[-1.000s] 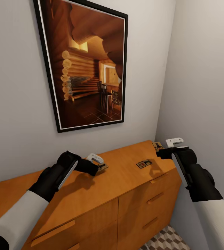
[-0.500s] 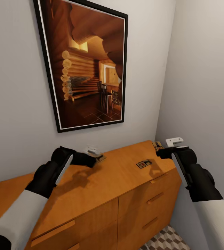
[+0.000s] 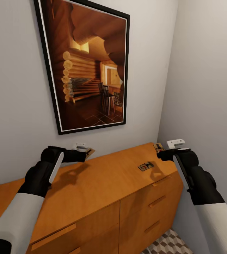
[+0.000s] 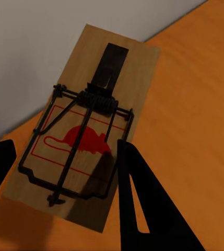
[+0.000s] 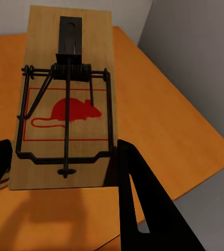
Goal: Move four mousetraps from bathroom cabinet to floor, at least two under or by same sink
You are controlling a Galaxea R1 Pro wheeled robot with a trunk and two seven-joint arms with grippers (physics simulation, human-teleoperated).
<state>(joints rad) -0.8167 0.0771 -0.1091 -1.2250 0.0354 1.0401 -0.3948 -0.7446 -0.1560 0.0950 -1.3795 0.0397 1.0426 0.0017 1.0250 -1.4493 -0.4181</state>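
My left gripper (image 3: 85, 155) is shut on a tan mousetrap (image 3: 89, 152) and holds it above the orange wooden dresser (image 3: 103, 190), close to the wall. The left wrist view has this mousetrap (image 4: 85, 136) between the black fingers (image 4: 143, 209). My right gripper (image 3: 160, 153) is shut on a second mousetrap (image 3: 159, 147), lifted over the dresser's far right corner. That mousetrap (image 5: 65, 104) slants up between the fingers (image 5: 138, 204) in the right wrist view. A third mousetrap (image 3: 146, 166) lies flat on the dresser top. A patch of cube-patterned bathroom floor (image 3: 170, 245) lies below. The sink is out of view.
A large framed picture (image 3: 87, 63) of a log interior hangs on the grey wall behind the dresser. A side wall (image 3: 208, 88) stands close on the right, beside my right arm. Drawer fronts with wooden handles (image 3: 157, 201) face me.
My left arm has swung left and back toward the wall, lifting its mousetrap off the dresser top. The right arm and its mousetrap have barely moved.
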